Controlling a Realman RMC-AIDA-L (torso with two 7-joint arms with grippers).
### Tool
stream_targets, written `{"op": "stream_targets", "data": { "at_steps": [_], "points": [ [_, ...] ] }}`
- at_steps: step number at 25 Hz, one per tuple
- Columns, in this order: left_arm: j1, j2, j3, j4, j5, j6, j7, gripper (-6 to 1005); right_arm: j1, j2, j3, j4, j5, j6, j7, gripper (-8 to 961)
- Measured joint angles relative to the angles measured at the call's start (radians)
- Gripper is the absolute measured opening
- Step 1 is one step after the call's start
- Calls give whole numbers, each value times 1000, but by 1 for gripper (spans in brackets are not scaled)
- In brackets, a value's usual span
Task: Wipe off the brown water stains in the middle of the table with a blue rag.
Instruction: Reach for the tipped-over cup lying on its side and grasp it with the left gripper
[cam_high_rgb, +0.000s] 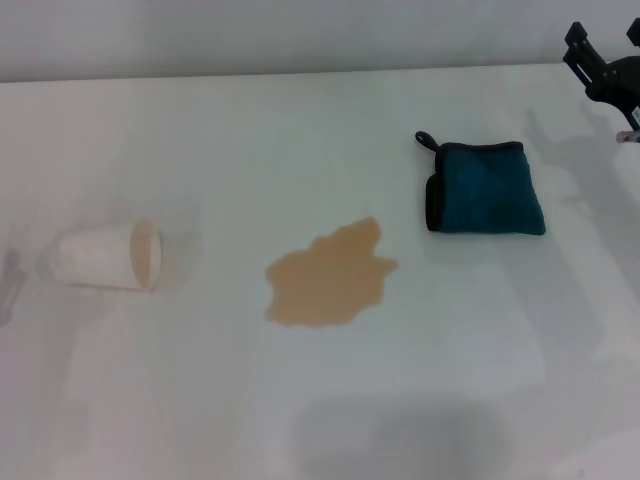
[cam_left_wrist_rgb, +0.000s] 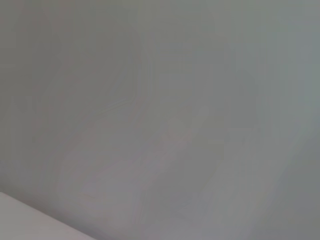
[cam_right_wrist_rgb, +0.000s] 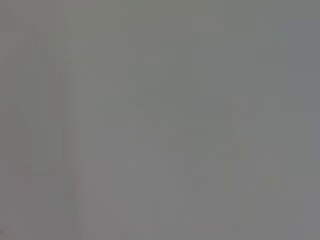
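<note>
The brown water stains (cam_high_rgb: 330, 275) spread as one tan puddle in the middle of the white table (cam_high_rgb: 300, 130). To its right and a little farther back lies the blue rag (cam_high_rgb: 484, 187), folded flat, with black edging and a small loop at its far left corner. My right gripper (cam_high_rgb: 607, 62) shows at the top right edge of the head view, above the table and to the right of the rag, not touching it. The left gripper is out of view. Both wrist views show only plain grey surface.
A white paper cup (cam_high_rgb: 108, 256) lies on its side at the left, its tan inside facing the puddle. The table's far edge meets a grey wall along the top of the head view.
</note>
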Motion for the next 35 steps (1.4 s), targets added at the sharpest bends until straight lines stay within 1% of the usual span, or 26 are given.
{"op": "stream_targets", "data": {
  "at_steps": [20,24,27,32,35],
  "points": [
    [-6,1,4,-1,6,0,-5,888,-8,0,0,-9,0,7,0,858],
    [-13,4,6,22,13,-1,1,888,-8,0,0,-9,0,9,-1,858],
    [-27,9,15,85,89,6,-13,888,-8,0,0,-11,0,19,-2,858],
    [-57,26,22,265,325,34,-190,888,-8,0,0,-14,0,34,-1,857],
    [-65,32,23,380,463,31,-259,888,-8,0,0,-14,0,35,-3,857]
  ]
}}
